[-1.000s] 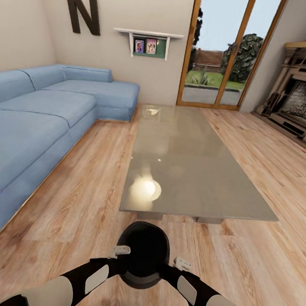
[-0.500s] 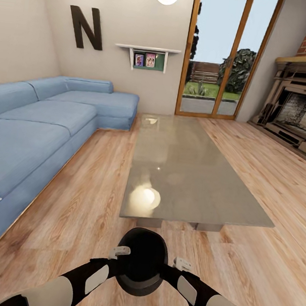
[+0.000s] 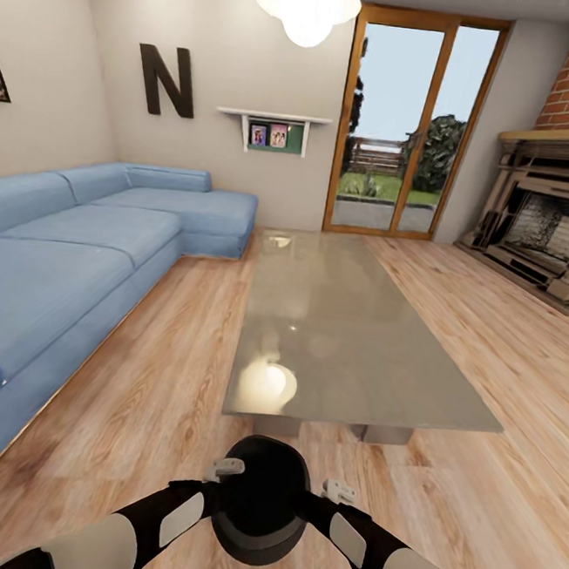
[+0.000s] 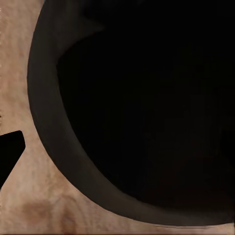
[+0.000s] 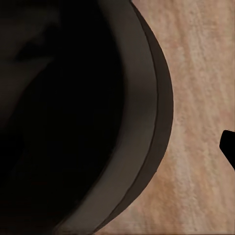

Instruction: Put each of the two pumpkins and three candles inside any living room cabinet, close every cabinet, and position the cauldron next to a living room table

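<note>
**Carrying the cauldron to the table**

Holding the cauldron (image 3: 260, 499) between both arms, we cannot tell how the left gripper (image 3: 224, 468) or right gripper (image 3: 339, 490) is set. It hangs above the wood floor (image 3: 159, 394), near the table (image 3: 340, 343) end; setting it down remains. Pumpkins, candles, cabinet: unconfirmed. A blue sofa (image 3: 69, 253) flanks us, a fireplace (image 3: 549, 229) opposite.

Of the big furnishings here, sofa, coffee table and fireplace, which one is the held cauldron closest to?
The glass-topped coffee table: its near end lies just ahead of the cauldron, while the sofa and fireplace sit off to the sides.
</note>
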Robot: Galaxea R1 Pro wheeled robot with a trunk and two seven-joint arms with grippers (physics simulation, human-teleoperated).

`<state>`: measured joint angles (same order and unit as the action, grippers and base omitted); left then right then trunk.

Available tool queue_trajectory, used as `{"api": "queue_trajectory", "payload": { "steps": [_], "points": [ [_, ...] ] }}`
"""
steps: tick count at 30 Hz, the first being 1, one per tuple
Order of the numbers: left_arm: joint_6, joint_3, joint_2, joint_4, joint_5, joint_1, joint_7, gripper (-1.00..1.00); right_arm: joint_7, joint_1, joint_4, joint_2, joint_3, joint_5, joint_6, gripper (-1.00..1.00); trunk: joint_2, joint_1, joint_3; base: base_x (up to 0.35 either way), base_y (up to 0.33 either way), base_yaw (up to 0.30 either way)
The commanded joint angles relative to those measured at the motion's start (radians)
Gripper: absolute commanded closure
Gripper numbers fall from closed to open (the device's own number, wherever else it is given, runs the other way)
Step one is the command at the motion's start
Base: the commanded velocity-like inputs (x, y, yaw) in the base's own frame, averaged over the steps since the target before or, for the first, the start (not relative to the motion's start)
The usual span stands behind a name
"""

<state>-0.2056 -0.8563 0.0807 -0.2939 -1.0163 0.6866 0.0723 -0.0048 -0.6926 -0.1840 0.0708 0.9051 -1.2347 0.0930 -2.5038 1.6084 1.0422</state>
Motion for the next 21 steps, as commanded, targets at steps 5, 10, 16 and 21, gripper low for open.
{"api": "queue_trajectory", "payload": {
  "steps": [5, 10, 16, 21],
  "points": [
    [-0.003, -0.007, -0.003, -0.002, -0.010, 0.001, 0.007, -1.00, -0.001, -0.001, 0.000, 0.000, 0.005, -0.005, 0.002, -1.00, 0.001, -0.003, -0.019, -0.150, 0.000, 0.000],
    [-0.003, -0.007, -0.004, -0.002, -0.010, 0.001, 0.007, -1.00, 0.000, -0.001, 0.000, 0.000, 0.005, -0.005, 0.002, -1.00, 0.002, -0.005, -0.038, -0.134, 0.000, 0.000],
    [-0.002, -0.007, -0.004, -0.002, -0.010, 0.001, 0.007, -1.00, 0.000, -0.001, 0.000, -0.002, 0.005, -0.005, 0.002, -1.00, 0.003, -0.008, -0.061, -0.133, 0.000, 0.000],
    [-0.002, -0.007, -0.005, -0.002, -0.010, 0.001, 0.006, -1.00, 0.000, -0.001, 0.000, -0.002, 0.005, -0.005, 0.001, -1.00, 0.003, -0.008, -0.061, -0.020, 0.000, 0.000]
  ]
}}
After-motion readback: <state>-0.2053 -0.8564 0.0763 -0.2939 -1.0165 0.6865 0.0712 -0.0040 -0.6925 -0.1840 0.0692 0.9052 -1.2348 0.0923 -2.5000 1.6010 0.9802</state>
